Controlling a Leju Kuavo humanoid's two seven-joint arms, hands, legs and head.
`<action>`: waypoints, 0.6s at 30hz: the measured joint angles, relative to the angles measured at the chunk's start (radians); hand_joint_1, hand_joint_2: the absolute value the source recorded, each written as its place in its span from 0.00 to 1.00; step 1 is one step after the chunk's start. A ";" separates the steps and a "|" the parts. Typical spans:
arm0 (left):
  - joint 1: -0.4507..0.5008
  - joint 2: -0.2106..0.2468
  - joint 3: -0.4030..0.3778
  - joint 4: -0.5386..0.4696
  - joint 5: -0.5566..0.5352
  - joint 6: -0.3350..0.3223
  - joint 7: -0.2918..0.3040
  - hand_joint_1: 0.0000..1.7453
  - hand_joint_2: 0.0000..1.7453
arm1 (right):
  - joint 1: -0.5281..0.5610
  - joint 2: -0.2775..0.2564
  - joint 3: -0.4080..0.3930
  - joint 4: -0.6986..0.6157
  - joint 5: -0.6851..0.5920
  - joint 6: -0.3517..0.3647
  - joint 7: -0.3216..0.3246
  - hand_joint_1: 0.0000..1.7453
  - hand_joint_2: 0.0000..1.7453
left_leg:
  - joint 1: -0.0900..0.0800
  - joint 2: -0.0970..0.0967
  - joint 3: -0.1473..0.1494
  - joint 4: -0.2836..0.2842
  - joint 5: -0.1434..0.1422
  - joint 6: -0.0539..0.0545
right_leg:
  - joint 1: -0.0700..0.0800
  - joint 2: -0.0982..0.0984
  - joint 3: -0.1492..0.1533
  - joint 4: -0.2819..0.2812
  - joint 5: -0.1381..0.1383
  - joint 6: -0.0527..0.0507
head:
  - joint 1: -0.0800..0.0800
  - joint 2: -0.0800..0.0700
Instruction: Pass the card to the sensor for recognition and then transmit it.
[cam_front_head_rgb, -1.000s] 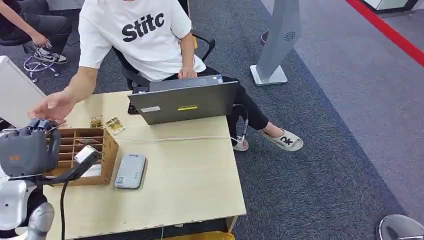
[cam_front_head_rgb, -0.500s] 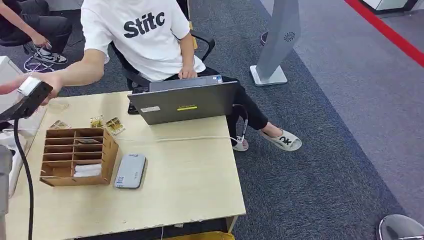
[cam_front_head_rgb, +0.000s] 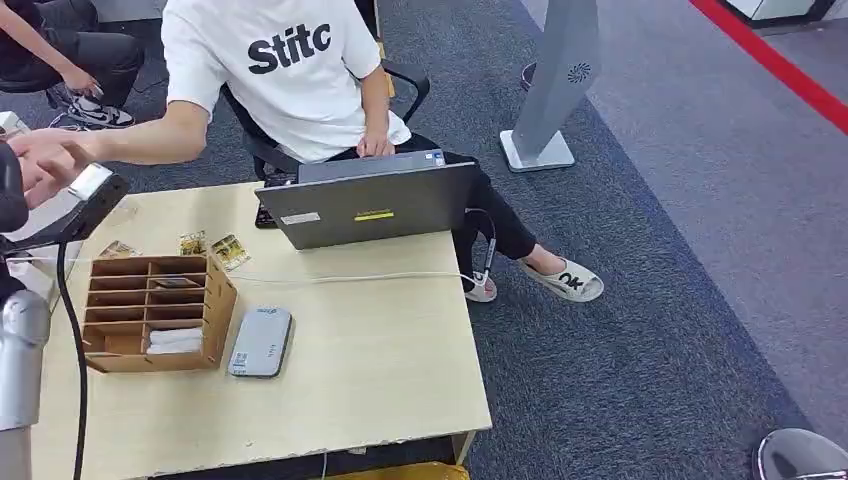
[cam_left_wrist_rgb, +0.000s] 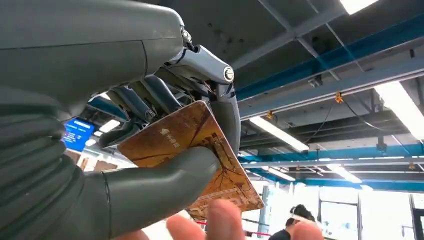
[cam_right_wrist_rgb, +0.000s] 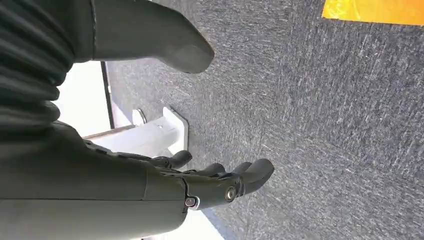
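Left wrist view settles the handover: the left hand (cam_left_wrist_rgb: 165, 145) pinches the brown card (cam_left_wrist_rgb: 192, 155) between thumb and darker fingers, the card's long axis running toward the lower right of the frame, where a person's fingertips (cam_left_wrist_rgb: 225, 222) sit just beside its free end. Right hand (cam_right_wrist_rgb: 220, 182) hangs over carpet, fingers loosely apart, holding nothing.

Grey carpet floor (cam_front_head_rgb: 650, 300) under pale wooden table (cam_front_head_rgb: 380, 360).
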 joint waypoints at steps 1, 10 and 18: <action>0.004 0.000 0.000 0.000 0.000 0.001 0.001 1.00 1.00 | 0.000 0.000 0.000 0.000 0.000 0.001 0.000 0.00 1.00 | 0.000 0.000 0.000 0.000 0.000 0.000 | 0.000 0.000 0.000 0.000 0.000 0.000 | 0.000 0.000; 0.028 -0.011 0.000 0.000 -0.016 0.014 0.015 0.00 1.00 | -0.001 0.000 0.000 0.000 0.000 0.016 0.000 0.00 1.00 | 0.000 0.000 0.000 0.000 0.000 0.000 | 0.000 0.000 0.000 0.000 0.000 0.000 | 0.000 0.000; 0.038 -0.029 0.000 0.000 -0.023 0.018 0.015 0.00 1.00 | -0.001 0.000 0.000 0.000 0.000 0.018 0.005 0.00 1.00 | 0.000 0.000 0.000 0.000 0.000 0.000 | 0.000 0.000 0.000 0.000 0.000 0.000 | 0.000 0.000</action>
